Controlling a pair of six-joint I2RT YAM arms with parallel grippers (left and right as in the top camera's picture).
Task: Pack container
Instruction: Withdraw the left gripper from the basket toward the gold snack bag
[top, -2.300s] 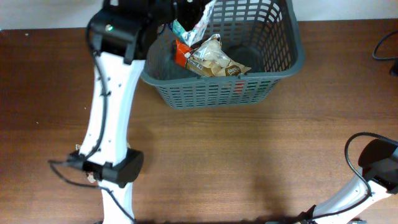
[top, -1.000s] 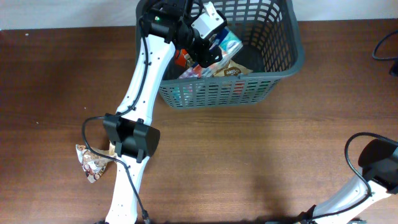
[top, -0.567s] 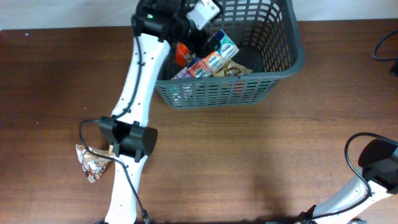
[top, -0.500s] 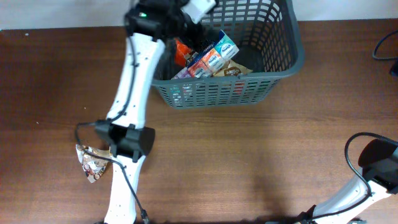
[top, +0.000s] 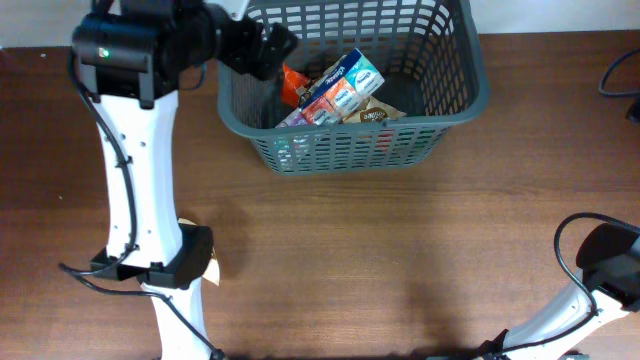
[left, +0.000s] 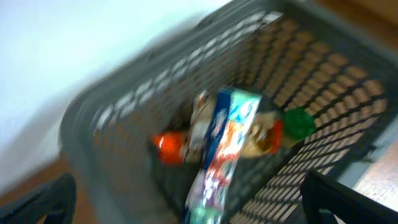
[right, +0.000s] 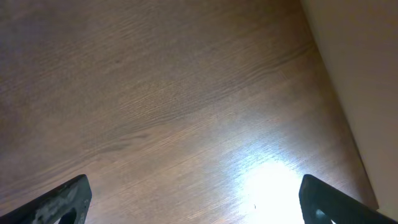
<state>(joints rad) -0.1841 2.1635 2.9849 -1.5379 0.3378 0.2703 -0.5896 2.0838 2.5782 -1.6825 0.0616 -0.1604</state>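
The container (top: 478, 96), a dark grey lattice basket, stands at the back of the table. A blue and teal packet (top: 340, 84) lies inside it on a beige snack bag (top: 372, 113), next to an orange-red item (top: 291, 84). My left gripper (top: 283, 50) hovers open and empty over the basket's left rim. The blurred left wrist view looks down into the basket (left: 93, 118) at the blue packet (left: 225, 146), with the left gripper (left: 199, 211) spread wide. My right gripper (right: 196, 208) is open over bare wood.
The right arm's base and black cable (top: 598, 268) sit at the table's front right corner. The left arm's white link (top: 135, 170) runs along the left side down to its dark elbow (top: 180, 258). A wall edge (right: 360, 74) shows in the right wrist view.
My left gripper has pulled back out of the basket to the left, leaving the blue packet inside. The arm has swung left and now covers the snack packet on the table.
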